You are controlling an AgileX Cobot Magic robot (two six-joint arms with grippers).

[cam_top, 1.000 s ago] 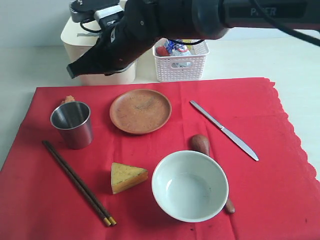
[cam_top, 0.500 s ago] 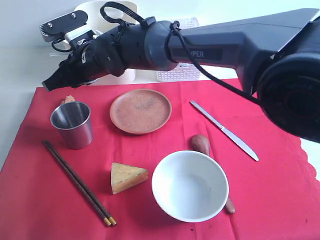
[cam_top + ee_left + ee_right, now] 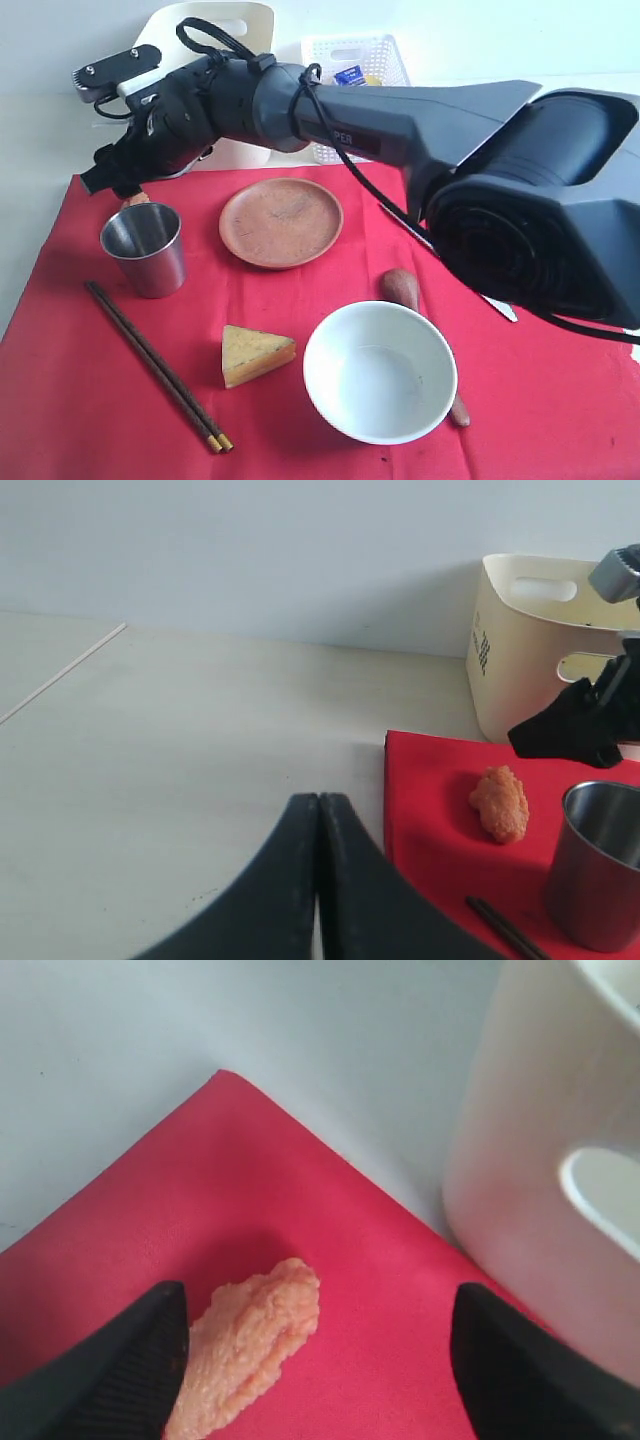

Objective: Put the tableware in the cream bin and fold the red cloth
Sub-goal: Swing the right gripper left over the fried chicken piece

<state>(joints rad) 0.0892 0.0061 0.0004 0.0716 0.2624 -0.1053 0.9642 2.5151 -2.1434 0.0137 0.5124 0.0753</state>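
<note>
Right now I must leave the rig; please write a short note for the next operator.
Left gripper: shut, empty, over bare table beside the cloth.
Right gripper: open, empty, above the orange piece by the cup.
On the flat cloth: cup, plate, bowl, spoon, chopsticks, knife (mostly hidden by the arm).
Done: nothing binned.
Left: all six into the bin, then fold the cloth.

The red cloth [image 3: 560,420] lies spread flat and unfolded on the surface. On it the steel cup [image 3: 143,248] stands upright at the left, and the dark chopsticks [image 3: 158,366] lie side by side on a diagonal just in front of it. The round brown clay plate [image 3: 281,221] sits empty mid-cloth. The pale bowl [image 3: 380,371] is upright and empty, covering the wooden spoon [image 3: 402,288] at its handle. The steel knife [image 3: 506,311] is mostly hidden. The cream bin [image 3: 255,30] stands beyond the cloth's far edge
</note>
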